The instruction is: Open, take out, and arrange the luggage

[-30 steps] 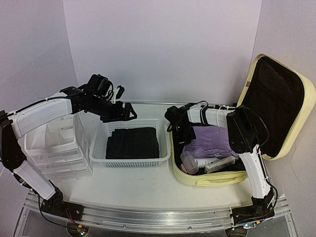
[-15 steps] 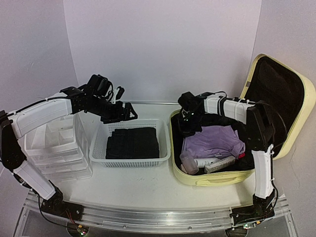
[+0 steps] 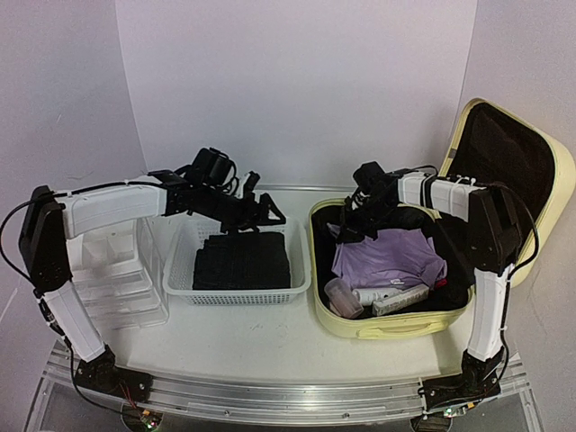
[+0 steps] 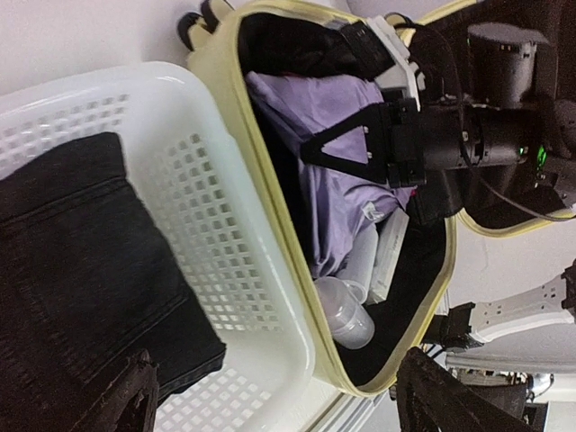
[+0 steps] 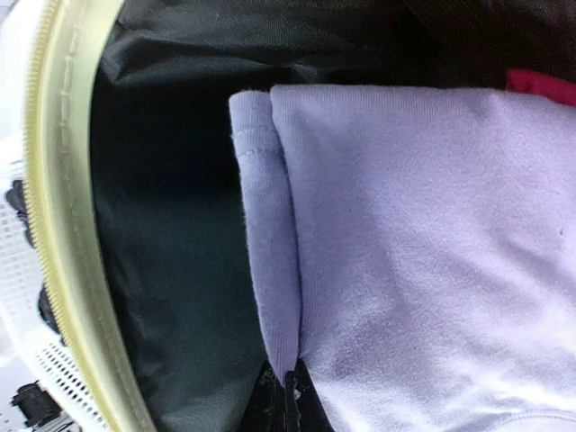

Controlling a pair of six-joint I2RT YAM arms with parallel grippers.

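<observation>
- The luggage lies on the bench at the right, in front of the right arm's base.
- Its lid stands open, tilted back toward the right wall, with black lining showing.
- The lower shell holds a purple shirt, a clear bottle, a white pack and a small red item.
- The right claw is down inside the shell at its far left corner.
- Its jaws are closed together on the shirt's hem; a thin strip of purple cloth shows between the tips.
- The left claw hovers above the far edge of a white basket, which stands just left of the luggage.
- Its 2 fingers are spread wide apart and carry nothing.
- A folded black cloth fills the basket floor.
- A white drawer unit stands left of the basket, touching or almost touching it.
- In the left wrist view, the basket's right wall lies against the luggage's yellow rim.
</observation>
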